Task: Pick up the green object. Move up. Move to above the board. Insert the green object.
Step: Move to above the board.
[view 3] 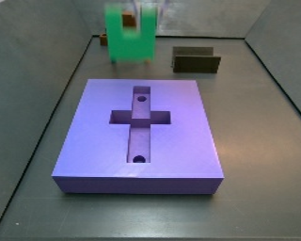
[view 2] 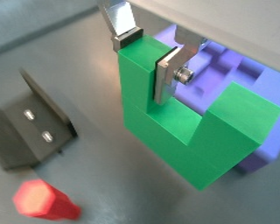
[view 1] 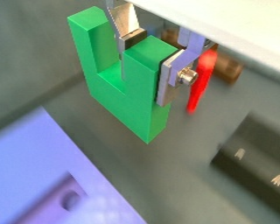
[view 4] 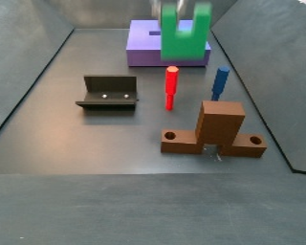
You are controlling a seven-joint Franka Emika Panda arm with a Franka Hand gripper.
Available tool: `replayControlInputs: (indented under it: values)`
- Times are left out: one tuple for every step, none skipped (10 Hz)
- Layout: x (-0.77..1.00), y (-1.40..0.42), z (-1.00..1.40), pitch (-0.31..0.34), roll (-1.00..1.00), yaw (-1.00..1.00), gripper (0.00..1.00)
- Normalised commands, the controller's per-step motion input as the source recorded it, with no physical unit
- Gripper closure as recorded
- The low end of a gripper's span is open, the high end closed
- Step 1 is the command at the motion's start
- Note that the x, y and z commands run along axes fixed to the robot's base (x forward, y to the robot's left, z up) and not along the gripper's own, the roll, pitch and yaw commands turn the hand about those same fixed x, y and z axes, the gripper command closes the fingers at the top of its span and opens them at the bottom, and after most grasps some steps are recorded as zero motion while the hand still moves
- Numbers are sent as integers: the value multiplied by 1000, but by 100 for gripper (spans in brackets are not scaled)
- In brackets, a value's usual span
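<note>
My gripper [view 1: 149,59] is shut on the green object [view 1: 113,83], a bright green U-shaped block. One prong sits between the silver fingers [view 2: 164,74], and the grip also shows in the other wrist view [view 2: 146,57]. The block hangs in the air, prongs up. In a side view the green object [view 3: 128,40] looks blurred, beyond the far edge of the board [view 3: 172,141]. The board is a purple slab with a cross-shaped recess and two round holes. It also shows in a wrist view [view 1: 43,175], low and off to one side of the block.
The dark fixture [view 4: 107,93] stands on the floor, also seen in a side view [view 3: 198,59]. A red peg [view 4: 171,86], a blue peg [view 4: 220,83] and a brown block [view 4: 217,129] stand beyond the board. Grey walls ring the floor.
</note>
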Motion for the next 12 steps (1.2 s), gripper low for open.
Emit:
replayControlInputs:
  values:
    - [-42,9,1400,3,10,0,100]
    - [-15,5,1400,-1,15,-2,100]
    - [46,7,1400,55,24,2,100]
    - [39,5,944,76,28,2,100]
    - [22,3,416,74,33,4,100]
    - [19,-1400,336,145,151,-131,100]
    - [16,-1400,279,133,152,-120,100]
    - [40,-1400,289,129,140,-62,100]
    - [84,-1400,282,129,74,-23,100]
    - [130,-1400,276,140,59,-17,100]
    - [96,-623,132,148,52,-2,100]
    - [82,-170,48,133,31,-4,100]
